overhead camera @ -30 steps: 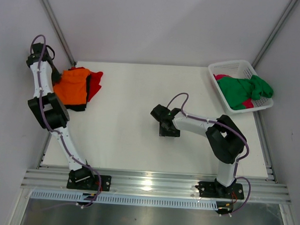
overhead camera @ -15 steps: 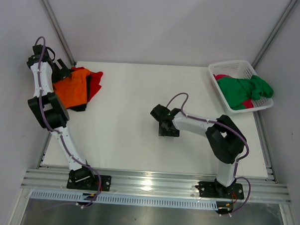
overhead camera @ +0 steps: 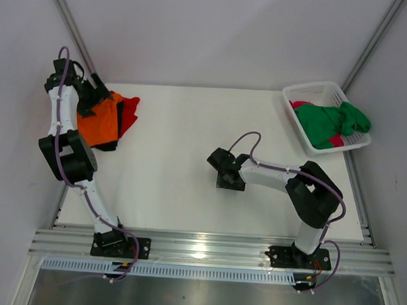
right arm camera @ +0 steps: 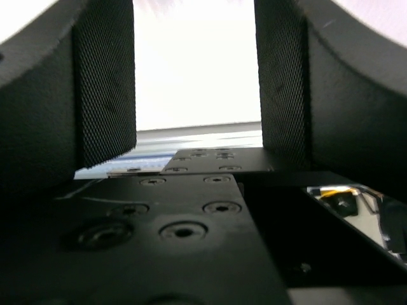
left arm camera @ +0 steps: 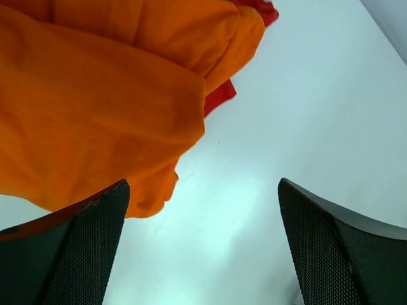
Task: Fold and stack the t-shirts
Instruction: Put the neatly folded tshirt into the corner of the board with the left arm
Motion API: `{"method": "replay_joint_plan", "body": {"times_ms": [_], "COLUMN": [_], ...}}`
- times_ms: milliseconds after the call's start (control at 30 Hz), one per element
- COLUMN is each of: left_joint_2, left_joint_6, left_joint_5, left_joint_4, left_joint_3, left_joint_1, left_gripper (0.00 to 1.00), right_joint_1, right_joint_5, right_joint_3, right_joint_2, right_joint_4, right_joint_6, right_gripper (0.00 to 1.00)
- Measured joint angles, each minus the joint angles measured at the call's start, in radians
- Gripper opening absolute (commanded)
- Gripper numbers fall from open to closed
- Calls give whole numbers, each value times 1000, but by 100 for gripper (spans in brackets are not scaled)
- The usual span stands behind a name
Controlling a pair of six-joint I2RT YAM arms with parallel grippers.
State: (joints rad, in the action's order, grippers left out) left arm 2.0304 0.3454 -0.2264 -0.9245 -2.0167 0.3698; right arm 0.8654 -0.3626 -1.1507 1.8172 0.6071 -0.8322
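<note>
An orange t-shirt [overhead camera: 100, 123] lies folded at the table's back left corner on top of a red one [overhead camera: 129, 112], with a black one [overhead camera: 106, 146] showing beneath. In the left wrist view the orange t-shirt [left arm camera: 95, 108] fills the upper left, with red cloth [left arm camera: 220, 98] peeking out under it. My left gripper [overhead camera: 93, 96] hovers at the orange shirt's back edge, open [left arm camera: 203, 254], with only bare table between its fingers. My right gripper [overhead camera: 227, 175] rests low at mid-table, open [right arm camera: 194, 89] and empty. A green t-shirt [overhead camera: 330, 123] and a pink one [overhead camera: 301, 104] lie crumpled in the basket.
The white lattice basket [overhead camera: 313, 86] stands at the back right corner. The white table [overhead camera: 178, 124] spreads between the stack and the basket. Metal frame posts rise at both back corners. The right wrist view looks back over a black mounting plate [right arm camera: 184, 229].
My left gripper has opened, let go of the orange t-shirt and pulled up and back a little. The orange shirt lies much as before on the stack. The right arm shifted slightly.
</note>
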Motion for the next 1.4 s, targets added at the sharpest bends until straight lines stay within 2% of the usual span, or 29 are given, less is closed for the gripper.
{"method": "replay_joint_plan", "body": {"times_ms": [133,500,800,1033,1400], "left_joint_2": [11,30,175,259,312], "left_joint_6": [46,114,207,242,279], "left_joint_5": [-43,-8,-169,-237,-326], "left_joint_4": [-3,-55,-34,-25,33], "left_joint_3": [20,-25,-59,-89,-84], "left_joint_1": [-3,-3,-4,-4,-4], "left_gripper": [100,99,99,100,99], "right_joint_1": [7,31,34,34,34], "right_joint_5": [-11,-55,-86,-119,-183], "right_joint_3": [89,257,265,255,237], "right_joint_2": [-66,-203,-277,-332,-463], "right_joint_4": [-29,-97,-90,-35,94], "right_joint_6": [-61,-141,-121,-90,-84], "right_gripper": [59,58,59,59,59]}}
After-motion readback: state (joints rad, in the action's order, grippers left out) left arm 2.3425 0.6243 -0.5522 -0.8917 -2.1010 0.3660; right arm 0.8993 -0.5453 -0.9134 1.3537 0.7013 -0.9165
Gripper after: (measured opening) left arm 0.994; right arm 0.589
